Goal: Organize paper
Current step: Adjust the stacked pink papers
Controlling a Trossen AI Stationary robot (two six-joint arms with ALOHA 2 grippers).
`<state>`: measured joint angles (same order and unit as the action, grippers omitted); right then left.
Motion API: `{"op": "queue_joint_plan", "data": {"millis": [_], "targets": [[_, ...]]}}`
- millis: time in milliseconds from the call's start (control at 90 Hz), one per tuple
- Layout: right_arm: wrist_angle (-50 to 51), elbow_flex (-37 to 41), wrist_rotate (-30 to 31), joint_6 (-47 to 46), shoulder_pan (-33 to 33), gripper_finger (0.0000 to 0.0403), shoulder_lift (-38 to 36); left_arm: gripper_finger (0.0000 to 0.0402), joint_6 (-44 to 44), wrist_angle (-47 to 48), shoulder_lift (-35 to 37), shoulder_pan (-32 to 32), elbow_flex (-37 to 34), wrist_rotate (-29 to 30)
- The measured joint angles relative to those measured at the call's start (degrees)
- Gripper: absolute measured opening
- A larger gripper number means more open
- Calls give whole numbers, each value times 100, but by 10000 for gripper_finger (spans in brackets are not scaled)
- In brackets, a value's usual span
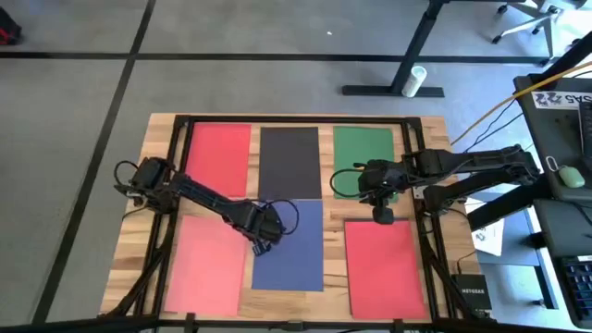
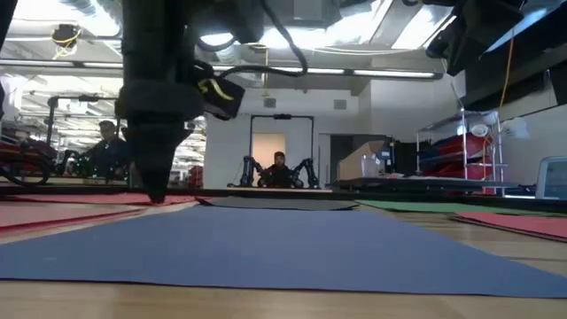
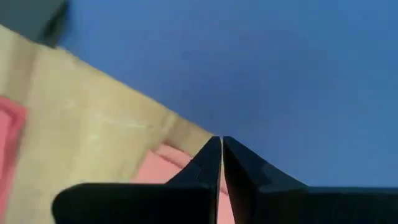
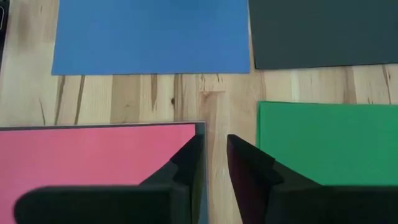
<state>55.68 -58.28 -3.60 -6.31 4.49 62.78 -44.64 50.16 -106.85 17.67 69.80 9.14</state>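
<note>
My left gripper (image 1: 263,242) is down at the table, its fingers (image 3: 211,163) pressed together with nothing between them, tip at the edge of the blue sheet (image 1: 289,246) where it borders the pink sheet (image 1: 207,261). I judge I'm in the middle of nudging the blue sheet square, so the next move calls for a light slide along the wood without buckling the paper.

My right gripper (image 1: 382,214) hovers over the gap between the green sheet (image 1: 363,150) and the near red sheet (image 1: 385,259); its fingers (image 4: 186,160) stand slightly apart, empty, just above that red sheet's corner.

Outward from there, the six sheets lie flat in two rows on the wooden table (image 1: 435,129): the far red sheet (image 1: 218,159), the black sheet (image 1: 289,162) and the green one at the back; pink, blue and red in front. The blue sheet touches or slightly overlaps the black one; the others sit apart with wood showing between.
</note>
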Motion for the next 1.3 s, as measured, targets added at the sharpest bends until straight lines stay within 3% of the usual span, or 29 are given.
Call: {"op": "queue_joint_plan", "data": {"millis": [533, 1300], "targets": [[24, 0, -7, -2, 0, 60, 0, 0, -553, -13, -75, 269, -273, -283], [28, -2, -9, -2, -1, 60, 0, 0, -610, 80, -37, 350, -262, -363]]}}
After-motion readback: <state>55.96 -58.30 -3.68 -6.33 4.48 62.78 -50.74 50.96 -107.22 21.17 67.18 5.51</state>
